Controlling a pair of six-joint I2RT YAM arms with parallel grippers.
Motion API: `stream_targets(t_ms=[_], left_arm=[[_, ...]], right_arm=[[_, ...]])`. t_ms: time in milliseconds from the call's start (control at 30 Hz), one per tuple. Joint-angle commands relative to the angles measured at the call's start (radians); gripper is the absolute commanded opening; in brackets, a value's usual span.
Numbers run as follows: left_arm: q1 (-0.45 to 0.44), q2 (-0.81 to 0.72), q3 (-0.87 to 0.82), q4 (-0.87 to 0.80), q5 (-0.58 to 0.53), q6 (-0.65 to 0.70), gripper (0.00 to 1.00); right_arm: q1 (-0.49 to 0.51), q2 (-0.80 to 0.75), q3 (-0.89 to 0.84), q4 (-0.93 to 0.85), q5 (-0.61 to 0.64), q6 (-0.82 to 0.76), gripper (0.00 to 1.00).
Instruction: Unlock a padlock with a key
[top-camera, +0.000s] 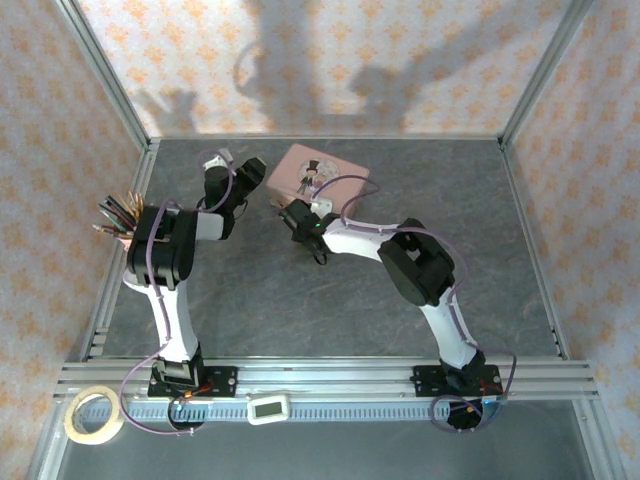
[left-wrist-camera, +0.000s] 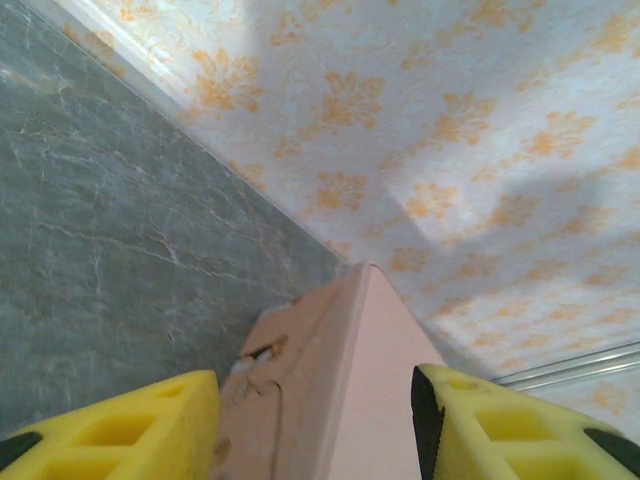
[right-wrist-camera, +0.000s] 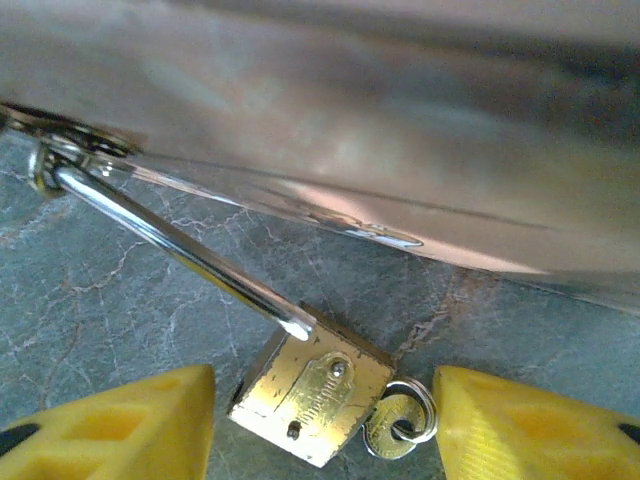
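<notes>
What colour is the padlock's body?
The padlock body is brass-gold, its shackle silvery; clearest in the right wrist view.

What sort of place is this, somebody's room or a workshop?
Most likely a robot test booth, not a real room: wallpaper-printed panels sit in an aluminium frame, and a left arm and right arm are bolted to a rail at the near edge of a grey table.

The left arm (top-camera: 165, 290) rises from its base at seven o'clock in the top view and folds at the elbow. It aims the left end effector (top-camera: 252, 172) toward one o'clock, its yellow fingers (left-wrist-camera: 130, 425) parted. The right arm (top-camera: 440, 300) climbs from five o'clock, bends, and stretches its forearm toward ten o'clock. The right end effector (top-camera: 296, 216) also has its yellow fingers (right-wrist-camera: 120, 420) spread apart.
</notes>
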Motion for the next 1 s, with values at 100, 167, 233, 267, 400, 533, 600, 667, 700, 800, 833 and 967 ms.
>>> stream_targets(t_ms=[100,167,233,267,400,533,600,667,700,800,833,967], left_arm=[[-0.013,0.099,0.093,-0.105,0.076,0.080,0.51],[-0.025,0.109,0.093,-0.103,0.087,0.087,0.51],[-0.041,0.112,0.086,-0.101,0.097,0.088,0.51],[-0.049,0.112,0.076,-0.091,0.101,0.085,0.51],[-0.075,0.085,0.006,-0.037,0.106,0.062,0.50],[-0.104,0.054,-0.096,0.066,0.118,0.000,0.49],[-0.117,0.038,-0.136,0.110,0.118,-0.024,0.48],[-0.123,0.031,-0.161,0.131,0.115,-0.036,0.48],[-0.124,0.028,-0.169,0.138,0.115,-0.039,0.48],[-0.124,0.023,-0.173,0.136,0.115,-0.040,0.48],[-0.124,0.021,-0.171,0.129,0.116,-0.037,0.48],[-0.122,0.018,-0.164,0.109,0.109,-0.026,0.48]], right_arm=[[-0.019,0.039,-0.016,-0.002,0.075,0.007,0.51],[-0.028,0.026,-0.040,0.011,0.069,-0.001,0.46],[-0.037,0.010,-0.062,0.017,0.071,-0.016,0.44],[-0.042,0.001,-0.074,0.021,0.070,-0.028,0.44],[-0.068,-0.045,-0.123,0.052,0.032,-0.076,0.48],[-0.093,-0.066,-0.139,0.050,0.006,-0.105,0.56],[-0.099,-0.074,-0.148,0.053,0.002,-0.106,0.58],[-0.099,-0.082,-0.159,0.064,0.000,-0.103,0.58],[-0.101,-0.082,-0.161,0.067,0.002,-0.101,0.58],[-0.104,-0.070,-0.156,0.046,0.017,-0.093,0.54],[-0.104,-0.070,-0.161,0.043,0.021,-0.092,0.52],[-0.104,-0.098,-0.201,0.065,0.018,-0.105,0.39]])
